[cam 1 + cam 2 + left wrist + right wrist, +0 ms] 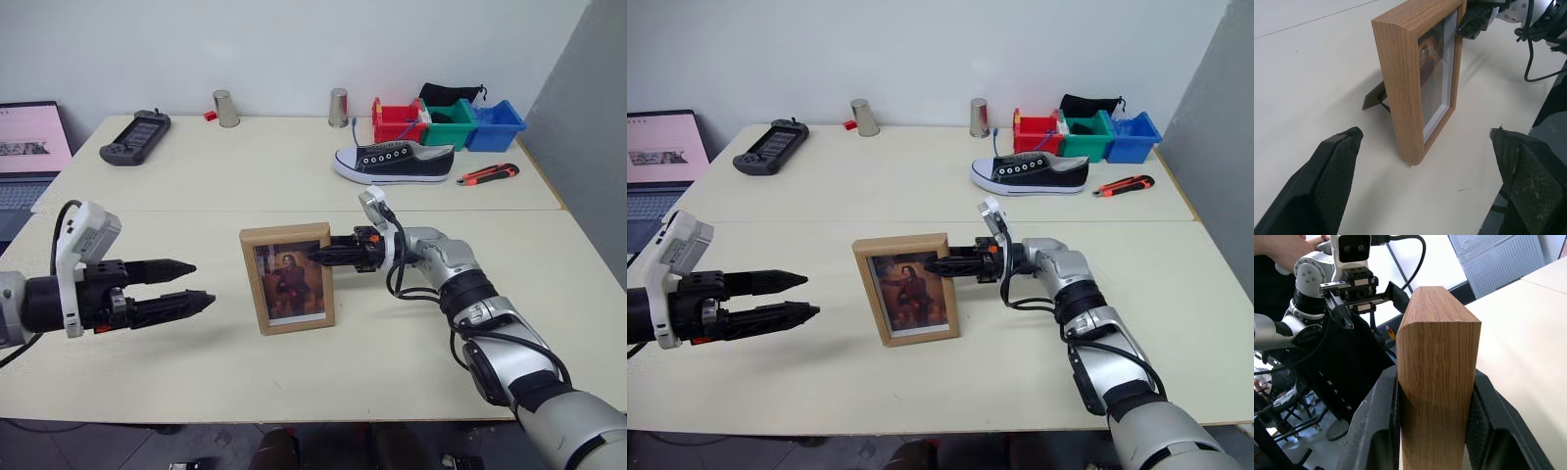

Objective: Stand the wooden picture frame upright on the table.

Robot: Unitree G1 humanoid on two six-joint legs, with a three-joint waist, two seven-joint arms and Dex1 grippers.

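Jaws of my left gripper point(186, 285) stand wide apart with nothing between them, hovering above the worktop point(411, 343) at about nine o'clock from the wooden picture frame point(287, 278), well clear of it and pointing toward it. From that wrist I see my two black fingertips point(1327, 181) spread to either side of the frame's near edge without touching it.

At the middle of the cream worktop, the frame stands upright on its lower edge, its reddish portrait facing me. Behind it the dark fold-out stand point(1375, 98) is swung out with its foot on the surface.

At three o'clock from the frame, my right gripper point(323, 256) comes in level from the right, and its jaws are clamped on the frame's upper right edge, one pad point(1376, 431) on each face of the light wood.

Along the far side of the worktop, from ten o'clock round to two o'clock: a laptop point(29, 157) just off the left edge, a dark handheld controller point(135, 137), two metal cups point(226, 109) set apart near the wall, a black-and-white sneaker point(394, 163) lying on its sole, three small bins point(447, 125) in red, green and blue side by side, and an orange utility knife point(487, 174) just right of the sneaker.
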